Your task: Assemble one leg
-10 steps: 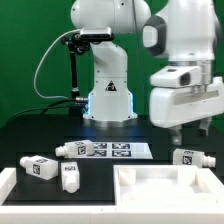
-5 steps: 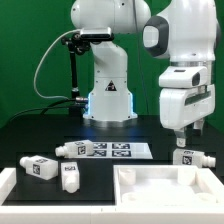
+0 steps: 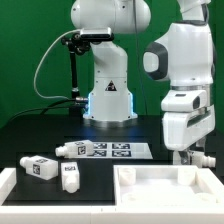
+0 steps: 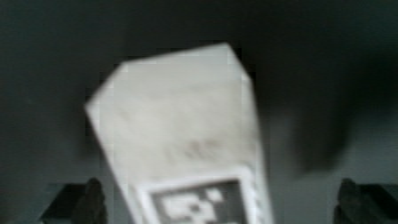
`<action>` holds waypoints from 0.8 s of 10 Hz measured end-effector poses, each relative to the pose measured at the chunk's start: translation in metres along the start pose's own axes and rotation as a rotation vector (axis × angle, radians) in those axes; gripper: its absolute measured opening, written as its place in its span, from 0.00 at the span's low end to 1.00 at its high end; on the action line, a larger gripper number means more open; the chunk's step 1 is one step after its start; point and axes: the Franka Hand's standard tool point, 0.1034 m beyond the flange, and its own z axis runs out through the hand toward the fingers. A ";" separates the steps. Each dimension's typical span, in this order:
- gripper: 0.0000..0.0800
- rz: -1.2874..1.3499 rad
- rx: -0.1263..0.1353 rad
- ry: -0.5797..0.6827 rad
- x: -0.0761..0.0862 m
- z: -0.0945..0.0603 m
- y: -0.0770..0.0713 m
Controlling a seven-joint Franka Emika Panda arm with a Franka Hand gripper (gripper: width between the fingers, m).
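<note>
A leg, a chunky white post with tag markers, lies on the black table at the exterior view's right. It is partly hidden behind my gripper, which hangs right over it. In the wrist view the same leg fills the middle, with its tag between my two dark fingertips. My gripper is open, and each finger stands apart from the leg's sides. Three more legs lie at the exterior view's left: one, one and one.
The wide white tabletop piece lies at the front right, just in front of my gripper. The marker board lies flat in the middle. The robot base stands behind it. A white ledge borders the front left.
My arm has come down and moved a little to the exterior view's right, from above the right-hand leg to straddling it. No part on the table has moved.
</note>
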 end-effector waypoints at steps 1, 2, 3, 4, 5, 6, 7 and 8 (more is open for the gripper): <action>0.81 0.008 0.000 0.000 -0.001 0.000 0.002; 0.65 0.006 0.000 -0.001 -0.001 0.000 0.001; 0.65 -0.003 0.000 -0.001 -0.001 0.000 0.001; 0.48 -0.012 0.000 -0.001 -0.001 0.000 0.001; 0.35 -0.030 0.000 -0.004 -0.003 0.000 0.004; 0.35 -0.151 0.002 -0.026 -0.019 -0.005 0.018; 0.35 -0.292 0.014 -0.060 -0.036 -0.015 0.037; 0.35 -0.419 0.038 -0.098 -0.050 -0.024 0.051</action>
